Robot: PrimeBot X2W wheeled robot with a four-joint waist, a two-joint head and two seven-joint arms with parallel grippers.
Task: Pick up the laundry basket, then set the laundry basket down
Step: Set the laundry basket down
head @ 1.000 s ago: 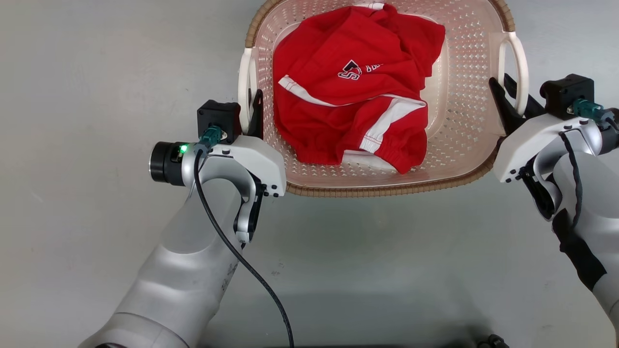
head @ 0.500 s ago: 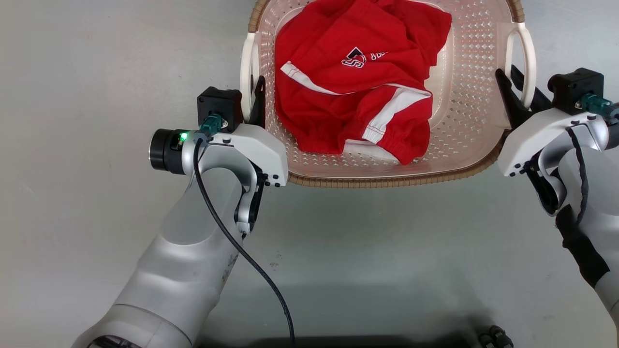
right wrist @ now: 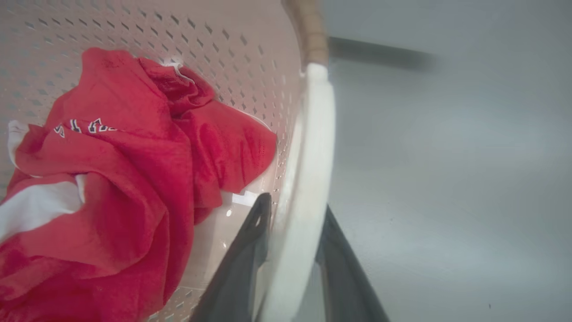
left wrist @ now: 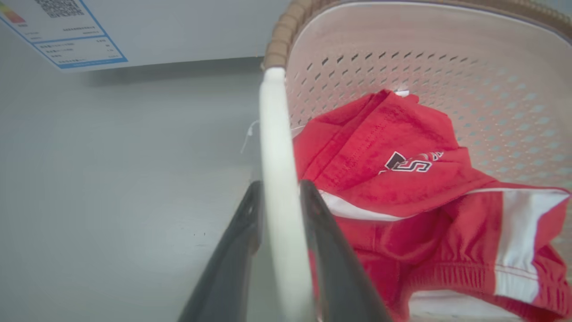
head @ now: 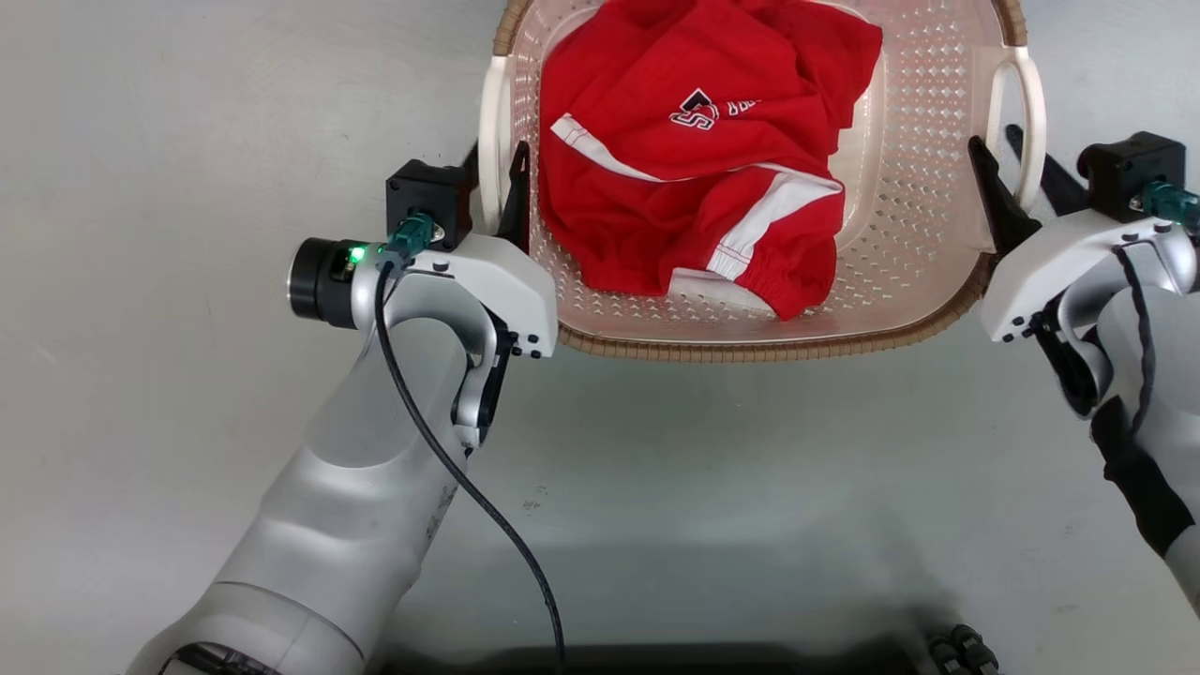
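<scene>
The laundry basket is set on the grey floor, flanked by both grippers.
A red, white-striped garment is held inside the basket. Its left handle is straddled by the left gripper and its right handle by the right gripper, the fingers slightly parted, not clamped.

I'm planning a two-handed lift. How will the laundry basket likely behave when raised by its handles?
The laundry basket looks like rigid perforated plastic, so it should probably keep its shape. Holding one crumpled red garment, it is likely light. Its white handles look smooth, so they could slip in a loose grip.
</scene>
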